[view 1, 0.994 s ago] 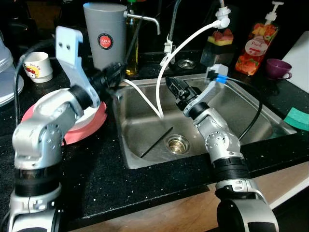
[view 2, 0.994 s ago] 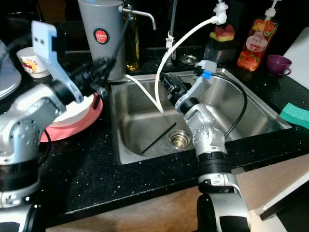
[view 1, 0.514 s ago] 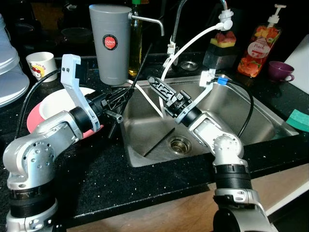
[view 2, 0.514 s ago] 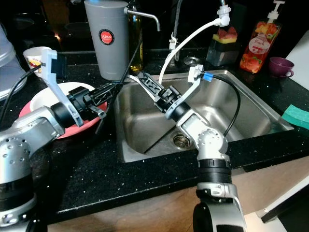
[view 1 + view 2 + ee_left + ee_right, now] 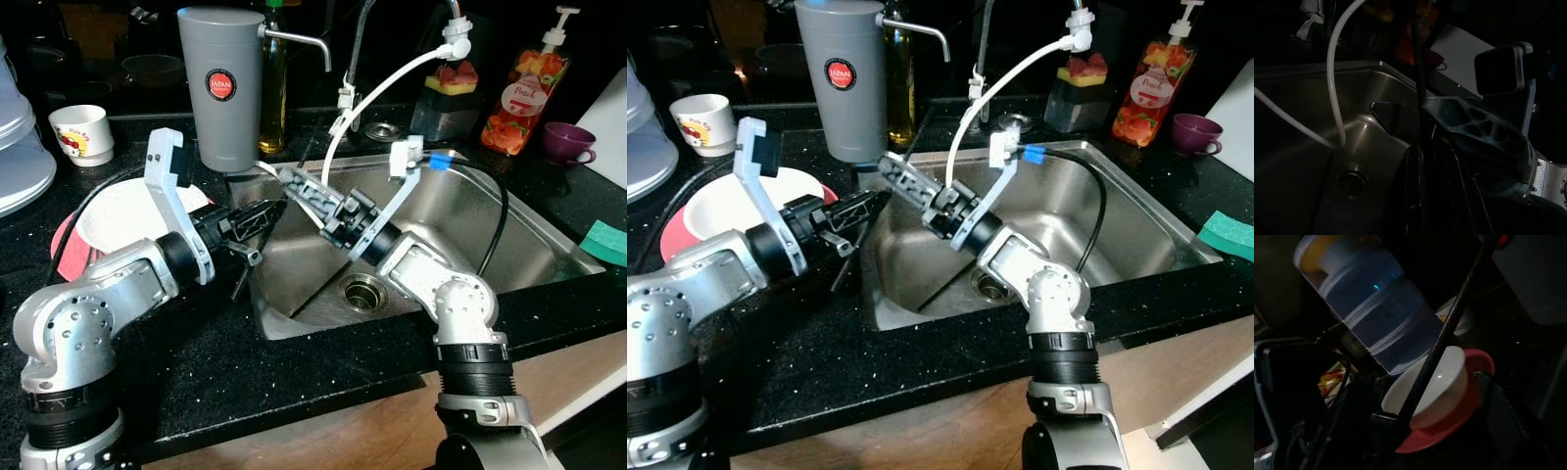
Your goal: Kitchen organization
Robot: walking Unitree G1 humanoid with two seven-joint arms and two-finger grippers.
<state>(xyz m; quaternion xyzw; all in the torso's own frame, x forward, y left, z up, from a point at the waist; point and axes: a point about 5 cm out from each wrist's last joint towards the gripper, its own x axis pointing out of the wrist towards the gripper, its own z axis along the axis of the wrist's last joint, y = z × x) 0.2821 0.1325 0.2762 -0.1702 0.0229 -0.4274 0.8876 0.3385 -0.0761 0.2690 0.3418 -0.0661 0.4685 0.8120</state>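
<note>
The right gripper [image 5: 306,186] has come across the sink [image 5: 509,220] to the black stick [image 5: 257,245] gripped upright by the left gripper [image 5: 257,217]; whether its fingers clamp it, I cannot tell.

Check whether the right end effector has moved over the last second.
Yes. The right end effector has swung to the robot's left, from above the sink drain to the sink's left rim, close to the left end effector.

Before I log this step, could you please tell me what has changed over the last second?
The left gripper, holding a thin black stick, came down from beside the grey canister to the sink's left rim. The right gripper swung from mid-sink towards it; their tips now nearly meet. The canister, white hose and pink plate stayed put.
</note>
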